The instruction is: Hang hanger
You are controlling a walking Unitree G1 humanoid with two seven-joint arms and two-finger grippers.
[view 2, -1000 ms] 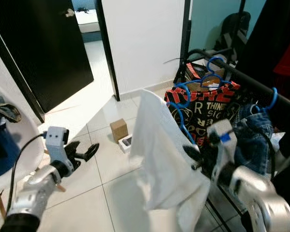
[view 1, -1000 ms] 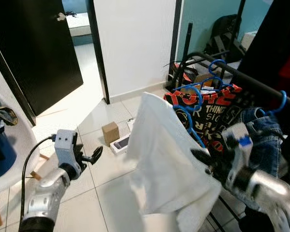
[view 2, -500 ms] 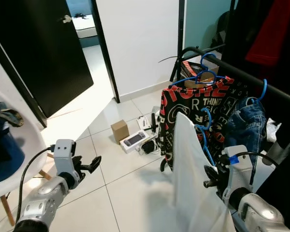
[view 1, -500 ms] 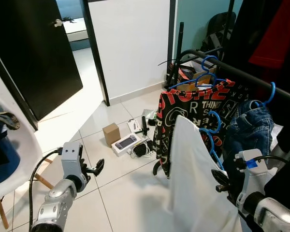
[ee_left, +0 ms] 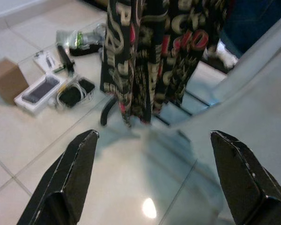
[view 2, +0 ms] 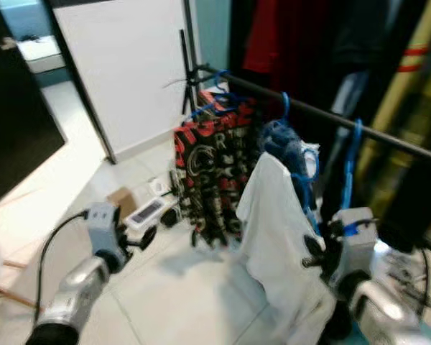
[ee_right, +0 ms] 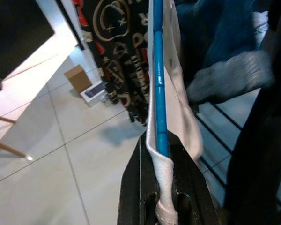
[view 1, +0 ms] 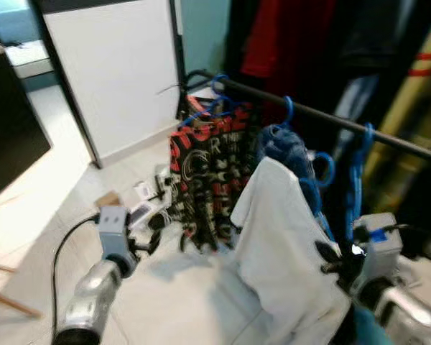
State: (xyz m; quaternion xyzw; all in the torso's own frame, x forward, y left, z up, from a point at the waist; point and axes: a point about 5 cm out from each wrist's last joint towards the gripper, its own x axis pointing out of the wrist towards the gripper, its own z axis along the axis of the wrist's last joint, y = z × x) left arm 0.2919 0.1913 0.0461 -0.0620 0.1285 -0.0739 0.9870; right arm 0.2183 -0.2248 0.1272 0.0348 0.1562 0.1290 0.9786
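Tiled floor (view 1: 179, 287) beside a clothes rail (view 1: 323, 118), seen blurred. Nearest, right gripper (ee_right: 161, 154) clenched on the blue hanger (ee_right: 158, 70) with its white garment (view 1: 280, 244), held upright and just short of the rail, likely for hooking on. Left gripper (ee_left: 152, 183) spread wide and idle, high over the floor. Beyond, black printed shirt (view 1: 212, 165) and denim (view 1: 284, 147) hung already. Since half a second earlier, view swung towards the rail, garment lowered slightly.

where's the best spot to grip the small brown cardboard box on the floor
Probably across two opposite flat sides of the small brown cardboard box, coming from above. It sits upright on the tile with its top exposed, and the white phone box lies close beside it, so a low approach looks crowded.
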